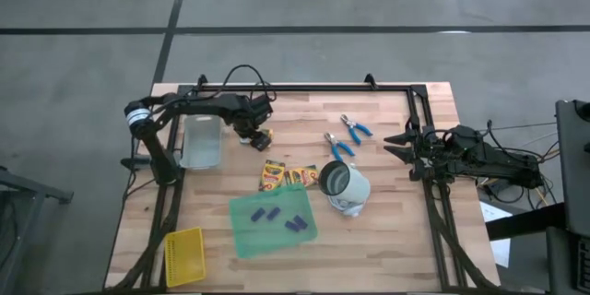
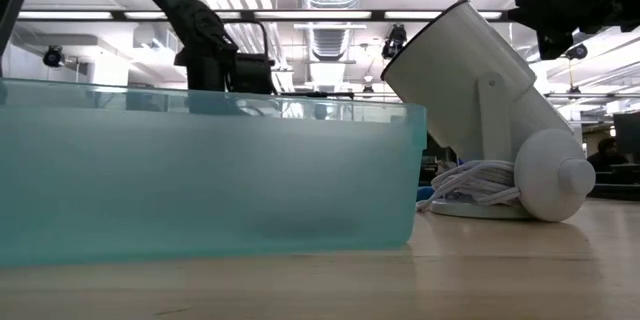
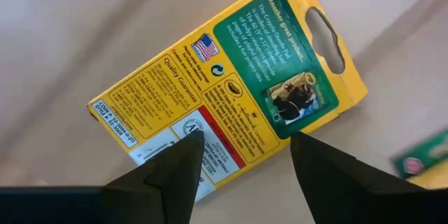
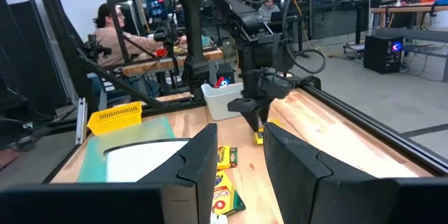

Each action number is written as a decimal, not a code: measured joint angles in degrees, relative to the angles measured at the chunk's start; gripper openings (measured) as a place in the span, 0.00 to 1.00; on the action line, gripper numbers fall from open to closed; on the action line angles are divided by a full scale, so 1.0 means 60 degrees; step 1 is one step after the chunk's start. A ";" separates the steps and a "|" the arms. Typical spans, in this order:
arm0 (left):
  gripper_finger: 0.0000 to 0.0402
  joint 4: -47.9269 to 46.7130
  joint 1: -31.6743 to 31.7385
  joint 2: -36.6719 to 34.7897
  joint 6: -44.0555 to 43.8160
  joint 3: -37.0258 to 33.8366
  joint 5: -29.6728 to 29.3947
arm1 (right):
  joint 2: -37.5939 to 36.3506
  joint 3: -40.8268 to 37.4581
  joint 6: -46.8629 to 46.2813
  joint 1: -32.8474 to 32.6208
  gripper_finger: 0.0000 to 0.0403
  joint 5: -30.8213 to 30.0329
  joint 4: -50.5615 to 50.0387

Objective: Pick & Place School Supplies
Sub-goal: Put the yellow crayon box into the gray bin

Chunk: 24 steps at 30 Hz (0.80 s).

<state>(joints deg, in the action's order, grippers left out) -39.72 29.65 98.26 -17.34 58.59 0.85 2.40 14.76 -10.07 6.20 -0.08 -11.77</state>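
My left gripper (image 1: 252,133) points down, open, over a yellow-and-green crayon box (image 3: 231,91) that lies flat on the wood beside the clear bin (image 1: 203,141). Its fingers (image 3: 178,164) straddle the box's barcode end. Two more crayon boxes (image 1: 286,176) lie mid-table. Two blue-handled tools (image 1: 346,136) lie to their far right. Several purple pieces (image 1: 277,218) rest on the green sheet (image 1: 249,235). My right gripper (image 4: 238,157) is open and waits at the table's right edge (image 1: 402,145). My left gripper (image 4: 253,122) comes at the crayon box's barcode end (image 3: 161,140) from above, one finger on each side of it. The box lies flat on the table. I cannot tell whether the fingertips touch it.
A white lamp-like object (image 1: 343,187) stands on its base right of the crayon boxes. A yellow mesh basket (image 1: 184,256) sits at the near left corner. A black frame (image 1: 304,88) rims the far and right edges. People sit at desks (image 4: 115,35) beyond the table.
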 joint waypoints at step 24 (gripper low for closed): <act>0.56 -0.1804 0.0944 -0.0501 -0.0389 0.1414 -0.0568 | -0.0001 0.0000 0.0000 0.0000 0.28 0.0002 0.0000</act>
<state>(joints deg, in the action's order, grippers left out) -50.55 35.31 95.25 -19.68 67.07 -2.56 2.39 14.76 -10.07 6.20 -0.07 -11.77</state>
